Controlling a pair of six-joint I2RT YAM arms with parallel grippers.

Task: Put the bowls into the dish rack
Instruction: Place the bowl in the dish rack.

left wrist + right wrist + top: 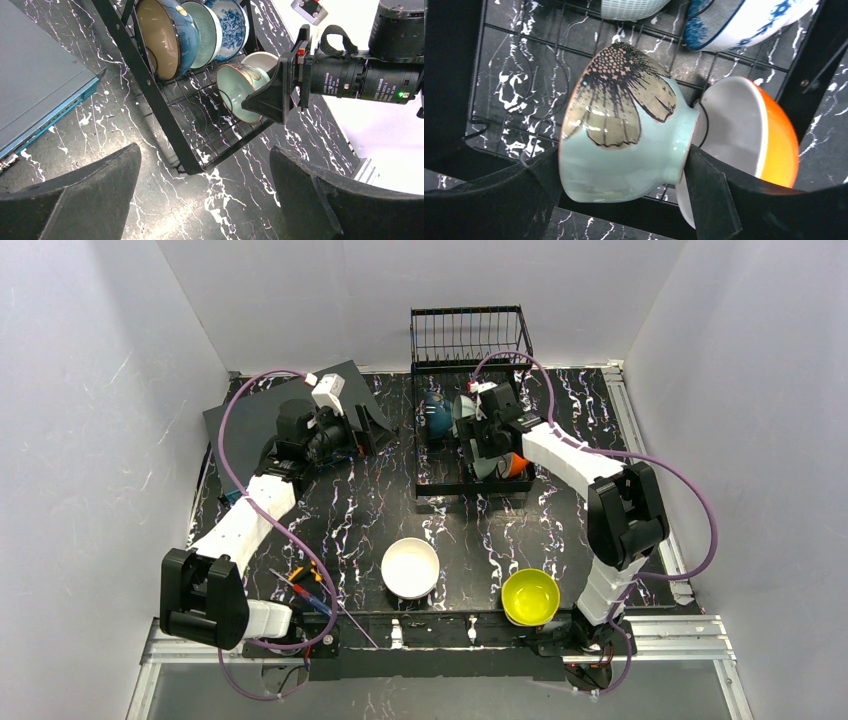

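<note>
The right gripper (621, 167) is opening around a mint-green ceramic bowl painted with a brown flower (624, 125), one finger at the rim and the other at the foot. The bowl is tipped on its side over the wire floor of the black wire dish rack (468, 338) at the far side of the table. Just beside its foot stands an orange bowl with a white inside (779, 145), partly hidden behind it.

Further back in the rack three more bowls stand on edge in a row: a dark blue bowl with a beige inside (167, 35), a pale green ribbed bowl (202, 30) and a blue-and-white patterned bowl (231, 22). The frame's top edge cuts off all three. From above, the right arm covers most of the rack's load.

The left gripper (205, 180) hangs empty with its jaws spread wide above the black marbled table (100, 125), between a dark grey flat box (35, 75) and the rack's near corner.

A plain white bowl (410, 567) and a bright yellow bowl (530, 597) sit upright near the table's front edge.
</note>
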